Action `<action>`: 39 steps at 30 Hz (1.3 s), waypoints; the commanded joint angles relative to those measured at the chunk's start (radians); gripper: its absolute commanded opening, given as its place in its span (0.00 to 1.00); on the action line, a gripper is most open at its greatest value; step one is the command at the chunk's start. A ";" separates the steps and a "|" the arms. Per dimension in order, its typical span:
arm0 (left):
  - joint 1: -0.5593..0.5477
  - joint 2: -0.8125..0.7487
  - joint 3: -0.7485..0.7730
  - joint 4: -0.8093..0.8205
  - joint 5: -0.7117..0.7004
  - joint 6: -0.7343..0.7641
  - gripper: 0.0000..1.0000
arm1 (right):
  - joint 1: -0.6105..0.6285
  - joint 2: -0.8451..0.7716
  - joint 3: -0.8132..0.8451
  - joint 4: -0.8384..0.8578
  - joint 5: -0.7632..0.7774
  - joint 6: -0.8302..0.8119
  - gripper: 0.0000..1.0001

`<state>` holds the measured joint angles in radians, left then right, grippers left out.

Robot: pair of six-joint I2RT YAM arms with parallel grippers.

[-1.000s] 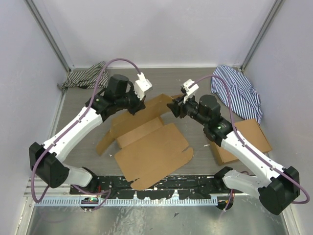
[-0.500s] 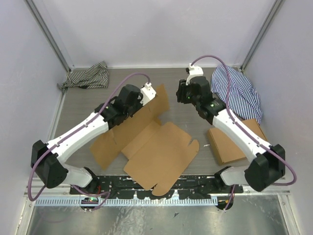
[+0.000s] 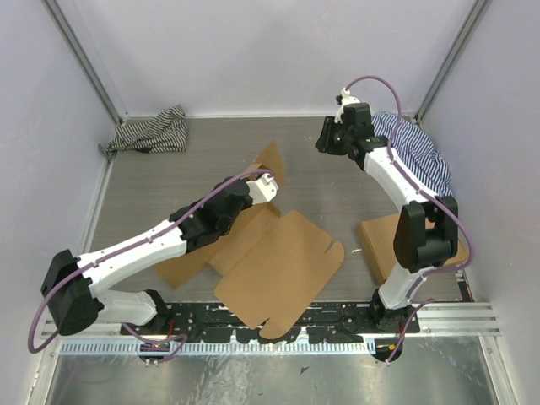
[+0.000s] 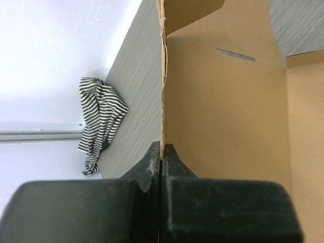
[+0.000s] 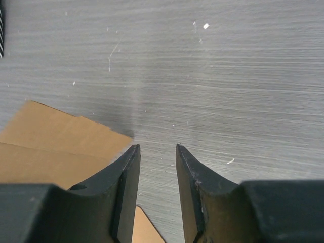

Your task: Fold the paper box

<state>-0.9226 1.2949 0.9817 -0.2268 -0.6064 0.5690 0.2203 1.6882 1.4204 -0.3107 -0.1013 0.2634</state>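
The paper box (image 3: pixel 283 266) lies unfolded in the middle of the table, a large brown cardboard sheet with flaps and tabs. One flap (image 3: pixel 272 163) stands upright at its far end. My left gripper (image 3: pixel 257 182) is shut on that flap's edge; in the left wrist view the jaws pinch the thin cardboard edge (image 4: pixel 162 101) at the left gripper (image 4: pixel 162 152), with the box's inner panel (image 4: pixel 228 111) to the right. My right gripper (image 3: pixel 324 140) hovers at the back, apart from the box. In the right wrist view the right gripper (image 5: pixel 158 148) is open over bare table, with a cardboard corner (image 5: pixel 45 144) at the left.
A second brown cardboard box (image 3: pixel 381 246) lies at the right under the right arm. A blue striped cloth (image 3: pixel 418 156) sits at the back right and a dark striped cloth (image 3: pixel 152 131) at the back left, also seen as the dark cloth (image 4: pixel 100 119). Walls enclose the table.
The right arm has let go of the far flap and swung back toward the rear wall. The left gripper has turned with the flap, and the sheet has shifted slightly right.
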 commanded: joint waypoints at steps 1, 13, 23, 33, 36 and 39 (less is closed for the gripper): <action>-0.016 -0.101 -0.029 0.137 -0.003 0.059 0.00 | -0.055 0.080 0.053 0.094 -0.213 -0.057 0.38; -0.018 -0.121 -0.032 0.079 0.084 0.065 0.00 | -0.095 0.355 0.122 0.475 -0.616 0.058 0.34; -0.023 -0.053 -0.020 0.055 0.127 0.061 0.00 | -0.064 0.394 0.107 0.622 -0.668 0.122 0.33; -0.075 0.039 0.006 0.044 0.070 0.065 0.00 | -0.031 0.359 -0.035 0.616 -0.651 0.059 0.32; -0.087 0.045 0.007 0.043 0.059 0.068 0.00 | -0.031 0.335 -0.095 0.634 -0.650 0.051 0.32; -0.095 0.054 0.012 0.036 0.049 0.071 0.00 | -0.029 0.306 -0.143 0.665 -0.669 0.051 0.31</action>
<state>-1.0050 1.3273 0.9722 -0.1616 -0.5541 0.6395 0.1883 2.1006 1.3193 0.2703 -0.7460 0.3401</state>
